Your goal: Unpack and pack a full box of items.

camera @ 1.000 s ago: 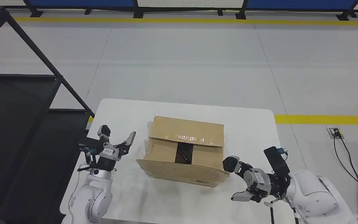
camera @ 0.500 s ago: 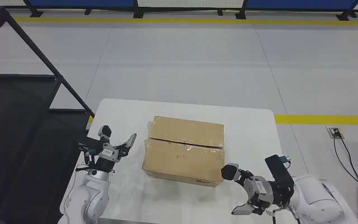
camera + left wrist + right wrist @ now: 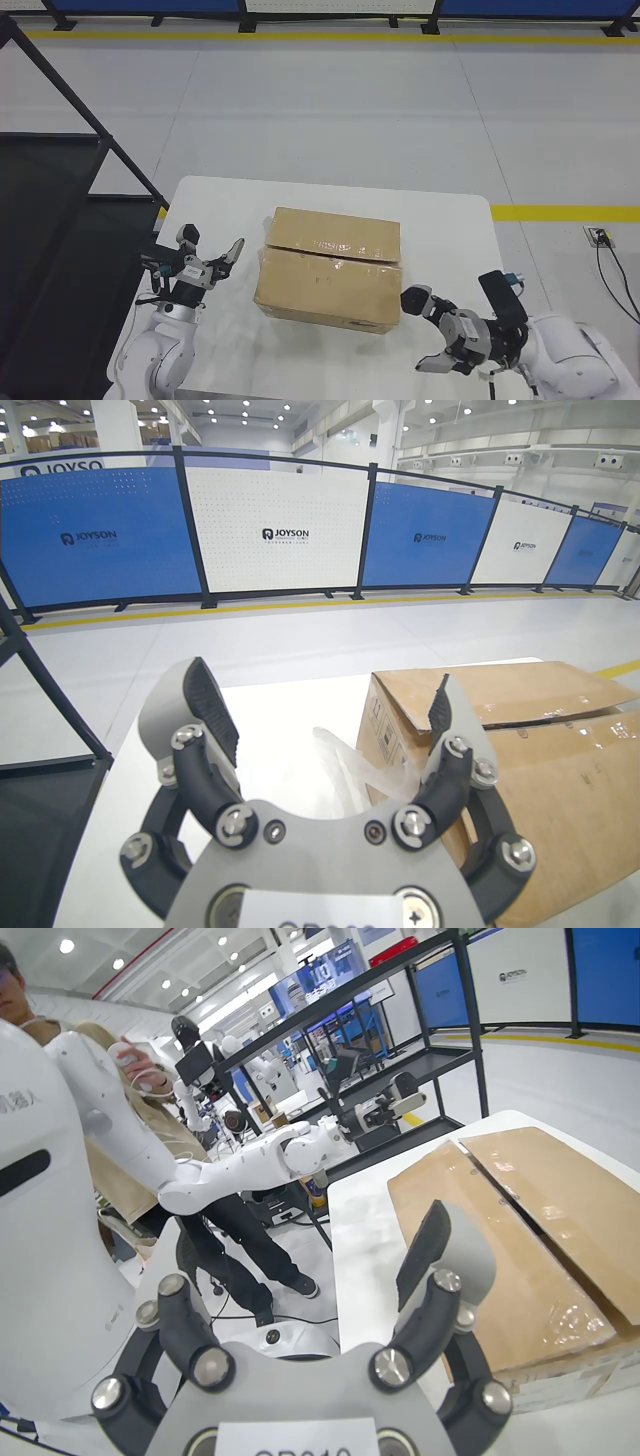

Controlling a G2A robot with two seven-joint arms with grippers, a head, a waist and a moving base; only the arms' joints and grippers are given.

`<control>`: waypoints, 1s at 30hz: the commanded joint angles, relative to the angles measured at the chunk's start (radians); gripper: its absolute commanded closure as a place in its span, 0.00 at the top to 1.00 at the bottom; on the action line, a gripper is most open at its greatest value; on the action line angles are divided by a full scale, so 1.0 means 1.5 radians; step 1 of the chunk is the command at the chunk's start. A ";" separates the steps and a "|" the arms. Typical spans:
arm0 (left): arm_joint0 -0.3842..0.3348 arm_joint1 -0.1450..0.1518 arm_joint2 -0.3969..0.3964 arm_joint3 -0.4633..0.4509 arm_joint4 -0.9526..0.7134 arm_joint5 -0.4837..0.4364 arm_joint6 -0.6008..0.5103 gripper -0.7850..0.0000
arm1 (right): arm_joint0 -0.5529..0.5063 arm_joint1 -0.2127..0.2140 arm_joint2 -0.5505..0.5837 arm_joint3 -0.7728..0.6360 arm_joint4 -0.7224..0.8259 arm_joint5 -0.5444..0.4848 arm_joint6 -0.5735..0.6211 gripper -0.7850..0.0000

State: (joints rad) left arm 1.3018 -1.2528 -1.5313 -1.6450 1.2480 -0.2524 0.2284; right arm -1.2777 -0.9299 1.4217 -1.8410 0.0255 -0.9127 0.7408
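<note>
Desk (image 3: 440, 220): white, smooth, rounded at the corners; the task's items are carried on it. Box (image 3: 330, 268): brown corrugated cardboard, rectangular, set near the middle of the desk between the two arms, presumably so that either side can be reached. Its two long top flaps are laid down and meet along a lengthwise seam, where glossy strips of clear tape are seen; the far flap is slightly raised at the end nearest the left arm, and a ragged card edge is shown there. The contents are hidden, so the stage of packing cannot be judged. Right pincer (image 3: 420, 332): grey metal with black ribbed pads, spread wide and empty, held just beside the near right corner of the box, apart from it, as though a flap or side is to be addressed. Left pincer (image 3: 320, 690): same build, likewise spread and empty, held near the left end of the box without contact. Plastic film (image 3: 360, 760): thin, clear, crumpled, lying on the desk against the left end of the box, between box and left pincer.
</note>
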 commanded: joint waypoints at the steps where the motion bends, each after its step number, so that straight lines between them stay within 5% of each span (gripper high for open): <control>1: 0.000 0.000 0.000 0.000 0.000 0.000 0.000 1.00 | 0.015 -0.002 -0.015 0.027 0.015 0.058 -0.015 1.00; 7: 0.005 0.000 -0.002 -0.005 -0.002 -0.002 0.000 1.00 | 0.073 -0.009 -0.058 0.124 0.050 0.176 -0.004 1.00; 14: 0.017 0.000 -0.014 -0.014 -0.019 0.016 0.008 1.00 | 0.117 -0.017 -0.085 0.199 0.044 0.232 -0.022 1.00; 22: 0.021 0.001 -0.016 -0.014 -0.018 0.013 0.007 1.00 | 0.136 -0.025 -0.115 0.221 0.068 0.236 -0.015 1.00; 30: 0.020 0.002 -0.015 -0.010 -0.024 0.010 0.006 1.00 | 0.166 -0.032 -0.142 0.255 0.224 0.154 0.088 1.00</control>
State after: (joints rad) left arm 1.3319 -1.2502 -1.5548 -1.6614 1.2129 -0.2367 0.2377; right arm -1.0329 -0.9777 1.2112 -1.4641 0.3108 -0.6581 0.8402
